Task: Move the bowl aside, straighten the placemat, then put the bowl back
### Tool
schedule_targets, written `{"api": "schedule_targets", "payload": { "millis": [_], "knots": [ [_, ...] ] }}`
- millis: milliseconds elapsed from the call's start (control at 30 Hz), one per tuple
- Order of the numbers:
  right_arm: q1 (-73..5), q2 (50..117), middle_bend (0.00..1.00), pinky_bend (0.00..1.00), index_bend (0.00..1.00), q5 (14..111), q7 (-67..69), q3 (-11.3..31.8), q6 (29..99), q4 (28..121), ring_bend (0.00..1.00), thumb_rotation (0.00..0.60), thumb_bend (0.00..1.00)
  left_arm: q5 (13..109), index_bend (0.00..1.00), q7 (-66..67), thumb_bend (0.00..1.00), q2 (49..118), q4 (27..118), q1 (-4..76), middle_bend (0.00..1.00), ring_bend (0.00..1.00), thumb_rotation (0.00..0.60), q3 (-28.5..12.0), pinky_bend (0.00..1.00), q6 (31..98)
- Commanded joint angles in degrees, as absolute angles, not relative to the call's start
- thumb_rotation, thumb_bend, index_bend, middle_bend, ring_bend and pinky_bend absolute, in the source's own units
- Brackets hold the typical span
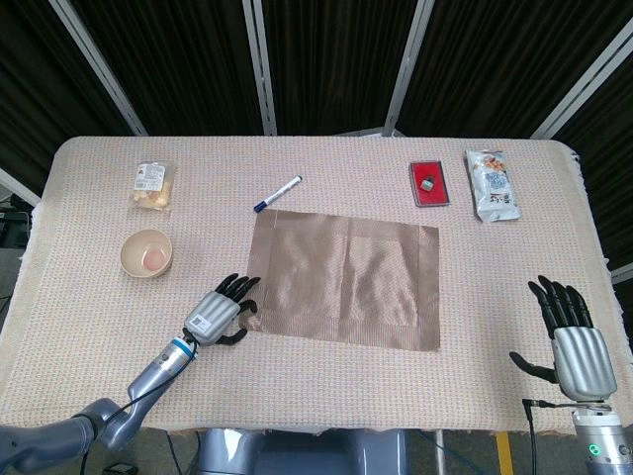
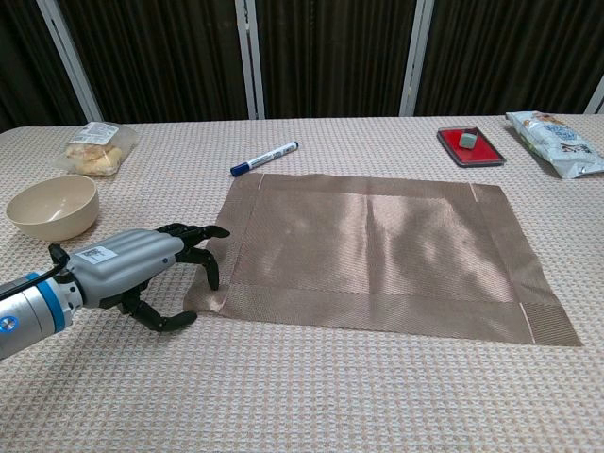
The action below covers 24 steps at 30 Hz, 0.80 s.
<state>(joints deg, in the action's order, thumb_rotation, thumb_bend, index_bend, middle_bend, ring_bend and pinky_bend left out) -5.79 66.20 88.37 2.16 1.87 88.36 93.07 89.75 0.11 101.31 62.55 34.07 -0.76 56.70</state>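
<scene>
The brown placemat (image 1: 346,277) (image 2: 377,245) lies slightly skewed in the middle of the table. The cream bowl (image 1: 146,252) (image 2: 52,206) stands off the mat on the left. My left hand (image 1: 223,312) (image 2: 142,269) is at the mat's near-left corner. Its dark fingertips (image 2: 209,274) touch the corner, which is a little rumpled, and the thumb is spread apart below. It holds nothing that I can see. My right hand (image 1: 572,341) hovers with fingers spread at the near right edge, far from the mat, and shows only in the head view.
A blue-capped marker (image 1: 278,192) (image 2: 264,158) lies just beyond the mat's far-left corner. A snack bag (image 1: 153,185) (image 2: 94,148) sits behind the bowl. A red tray (image 1: 429,183) (image 2: 470,145) and a snack packet (image 1: 492,184) (image 2: 555,130) are at the far right.
</scene>
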Motion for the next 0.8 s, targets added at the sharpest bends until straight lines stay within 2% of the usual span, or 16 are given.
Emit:
{"api": "schedule_targets", "payload": {
  "millis": [33,233,367,500,800],
  "knots": [
    [-5.74,66.16,0.0,0.0,0.0,88.38,2.32,1.97,88.24,93.07,0.0,0.6,0.0,89.84,0.34,-0.01,0.24,101.77,62.24,34.31,0.0,0.0,0.6,-0.56,0.0,56.88],
    [-5.67,66.05,0.0,0.0,0.0,88.47,2.77,2.2,87.99,92.97,0.0,0.6,0.0,89.79,0.37,-0.12,0.41,102.35,61.78,34.62,0.0,0.0,0.6,-0.32,0.0,57.16],
    [-5.63,65.96,0.0,0.0,0.0,88.54,3.14,2.36,87.87,92.92,0.0,0.6,0.0,89.9,0.49,-0.45,0.48,102.38,61.82,34.82,0.0,0.0,0.6,-0.2,0.0,57.55],
    [-5.57,65.87,0.0,0.0,0.0,88.57,3.61,2.55,87.78,92.81,0.0,0.6,0.0,91.11,0.64,-1.43,0.5,102.17,62.11,34.76,0.0,0.0,0.6,0.1,0.0,59.8],
    [-5.45,65.8,0.0,0.0,0.0,88.94,3.82,2.72,87.66,93.03,0.0,0.6,0.0,94.35,0.72,-2.75,0.51,98.22,66.58,34.25,0.0,0.0,0.6,2.88,0.0,62.98]
  ]
}}
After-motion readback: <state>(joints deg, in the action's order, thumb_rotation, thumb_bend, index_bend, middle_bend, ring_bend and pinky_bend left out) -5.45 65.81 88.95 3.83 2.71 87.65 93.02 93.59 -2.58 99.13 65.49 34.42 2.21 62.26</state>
